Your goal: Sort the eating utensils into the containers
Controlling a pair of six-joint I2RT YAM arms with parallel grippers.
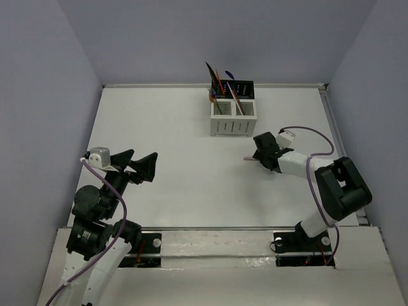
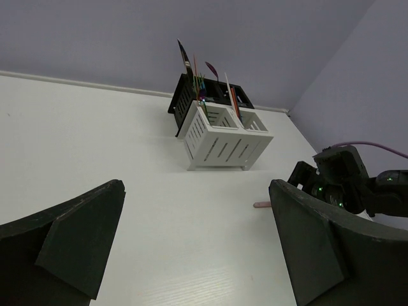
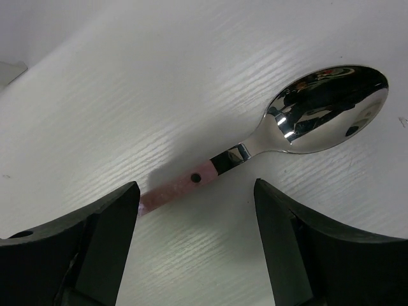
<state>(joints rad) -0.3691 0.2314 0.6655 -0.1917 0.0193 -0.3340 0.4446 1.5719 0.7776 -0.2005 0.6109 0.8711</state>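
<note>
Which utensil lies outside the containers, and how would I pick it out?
On the white table, look right of and nearer than the containers, under the open right gripper. A spoon lies flat there. It alone lies outside them, with a mirror-bright bowl and pink handle.

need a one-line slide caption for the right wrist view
Open right gripper poised over a pink-handled spoon lying flat on the white table, not yet grasped.

Lab, bare grey walls (image 1: 223,38), white table (image 1: 178,134) (robot arms (image 1: 338,188) bolted on)
</note>
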